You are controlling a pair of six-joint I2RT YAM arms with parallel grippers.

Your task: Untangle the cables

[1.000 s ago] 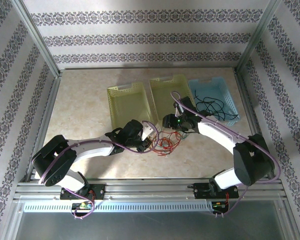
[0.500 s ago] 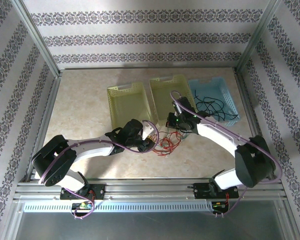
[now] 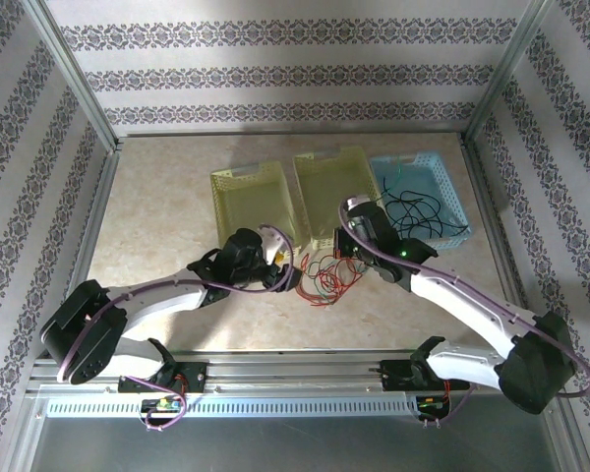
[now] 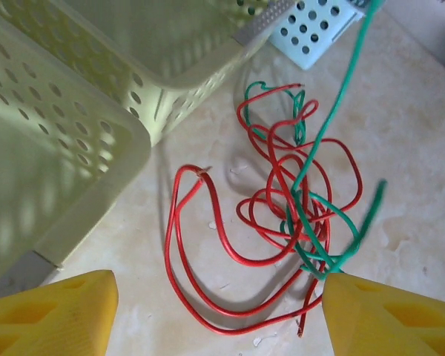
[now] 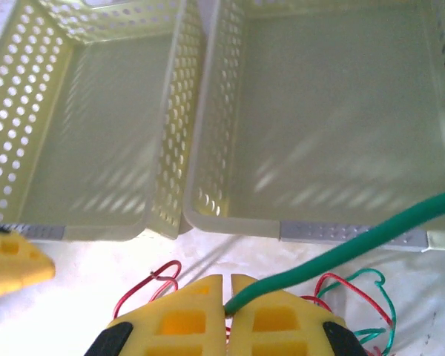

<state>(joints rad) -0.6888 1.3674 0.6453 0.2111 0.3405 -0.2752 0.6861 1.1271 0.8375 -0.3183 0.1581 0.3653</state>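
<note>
cables (image 3: 324, 280) in red and green lie in a loose tangle on the pale marbled worktop (image 3: 147, 226), between the two end effectors and just in front of the near ends of two yellow-green baskets. in the left wrist view the red cable (image 4: 208, 248) makes long loops flat on the worktop, one cut end pointing up near the basket corner. the green cable (image 4: 311, 222) knots through these loops on the right, then rises taut out of the top right of that picture.

the left end effector (image 3: 280, 267) sits at the left side of the tangle. its yellow fingers (image 4: 52, 311) stand wide apart at the bottom corners of its own view, holding nothing, with the red loops on the worktop between them. the right end effector (image 3: 342, 248) is at the far right side of the tangle. its yellow fingers (image 5: 185, 319) are pressed together on the green cable (image 5: 341, 252), which leaves the pinch and runs off to the right.

beyond the cables, the left basket (image 3: 221, 211) and the middle basket (image 3: 305, 192) stand side by side, close but apart. just right of them is a blue basket (image 3: 462, 211) with black cables (image 3: 413, 206) coiled inside.
</note>
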